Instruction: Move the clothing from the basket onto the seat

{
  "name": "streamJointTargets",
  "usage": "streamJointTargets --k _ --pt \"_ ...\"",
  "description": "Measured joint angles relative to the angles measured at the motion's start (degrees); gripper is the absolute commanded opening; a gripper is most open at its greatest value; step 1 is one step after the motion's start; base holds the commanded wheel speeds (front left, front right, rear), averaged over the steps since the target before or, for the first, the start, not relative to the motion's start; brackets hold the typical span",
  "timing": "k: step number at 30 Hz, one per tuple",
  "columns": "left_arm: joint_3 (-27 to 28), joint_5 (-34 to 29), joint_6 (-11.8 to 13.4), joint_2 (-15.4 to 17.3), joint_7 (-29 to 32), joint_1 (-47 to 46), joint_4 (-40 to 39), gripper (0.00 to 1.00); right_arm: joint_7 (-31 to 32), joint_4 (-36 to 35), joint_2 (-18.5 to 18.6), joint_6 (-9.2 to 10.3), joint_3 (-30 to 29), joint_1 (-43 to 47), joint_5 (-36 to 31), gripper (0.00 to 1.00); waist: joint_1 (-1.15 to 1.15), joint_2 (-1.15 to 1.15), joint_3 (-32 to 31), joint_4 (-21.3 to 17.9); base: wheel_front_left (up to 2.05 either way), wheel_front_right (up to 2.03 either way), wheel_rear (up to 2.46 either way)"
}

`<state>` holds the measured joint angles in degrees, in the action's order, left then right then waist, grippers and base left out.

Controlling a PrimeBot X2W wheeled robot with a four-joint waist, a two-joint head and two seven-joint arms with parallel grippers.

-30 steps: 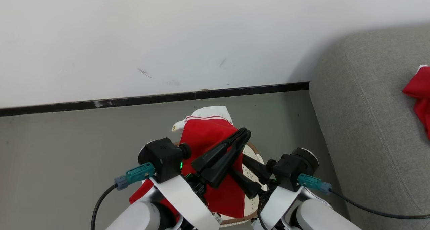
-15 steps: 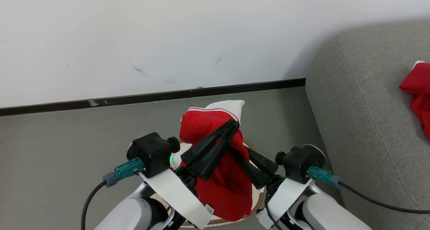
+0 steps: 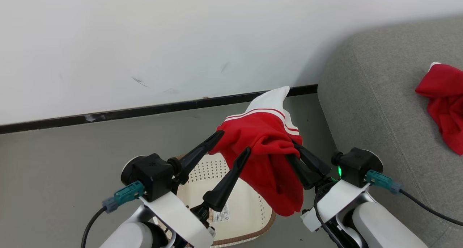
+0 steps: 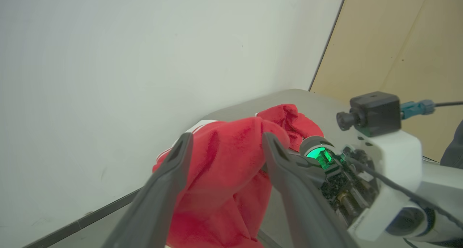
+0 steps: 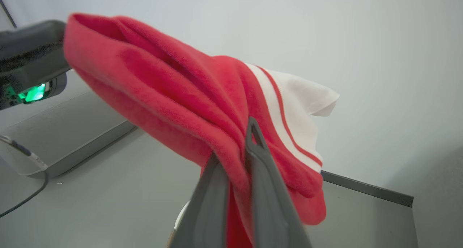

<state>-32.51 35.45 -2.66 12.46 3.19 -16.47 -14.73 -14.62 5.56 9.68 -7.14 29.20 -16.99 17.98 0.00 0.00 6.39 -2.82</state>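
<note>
A red garment [image 3: 266,132] with white striped trim hangs in the air above the basket's right side, pinched in my shut right gripper [image 3: 291,148]. The right wrist view shows the garment [image 5: 173,81] folded over and clamped between that gripper's [image 5: 235,155] two fingers. My left gripper [image 3: 233,143] is open, its upper fingertip [image 3: 219,135] against the cloth's left edge. In the left wrist view the garment [image 4: 224,168] hangs just beyond the spread fingers [image 4: 182,146]. The cream basket [image 3: 211,170] on the floor shows its bare bottom and a paper sticker [image 3: 220,215]. The grey seat [image 3: 379,96] is at the right.
A second red garment [image 3: 443,103] lies crumpled on the seat near the right edge. A white wall with a black baseboard [image 3: 144,110] runs behind the basket. Grey floor [image 3: 72,150] lies open to the left. Cables trail from both wrist cameras.
My left gripper opened and let go of the garment. The right gripper carried the garment up and right, toward the seat, uncovering the basket's bottom. The camera shifted slightly.
</note>
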Motion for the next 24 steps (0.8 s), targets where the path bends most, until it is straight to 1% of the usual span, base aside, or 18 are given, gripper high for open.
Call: streamJointTargets --k 17,22,24 --pt "0.1 -0.5 -0.6 1.9 -3.5 2.6 1.2 1.0 0.0 -2.8 0.1 0.0 -5.8 4.3 -1.7 0.0 0.0 0.0 -0.6 -4.1 0.0 0.0 0.0" --pt "-0.4 -0.5 -1.5 2.1 -3.9 2.9 1.7 1.0 0.0 -3.6 -0.1 0.0 -8.4 5.9 -2.7 0.0 0.0 0.0 -1.0 -5.8 0.0 0.0 0.0" --pt "-0.4 -0.5 -1.5 2.2 -4.3 2.9 1.9 1.0 0.0 -3.8 -0.1 0.0 -9.2 6.6 -2.9 0.0 0.0 0.0 -1.1 -6.5 0.0 0.0 0.0"
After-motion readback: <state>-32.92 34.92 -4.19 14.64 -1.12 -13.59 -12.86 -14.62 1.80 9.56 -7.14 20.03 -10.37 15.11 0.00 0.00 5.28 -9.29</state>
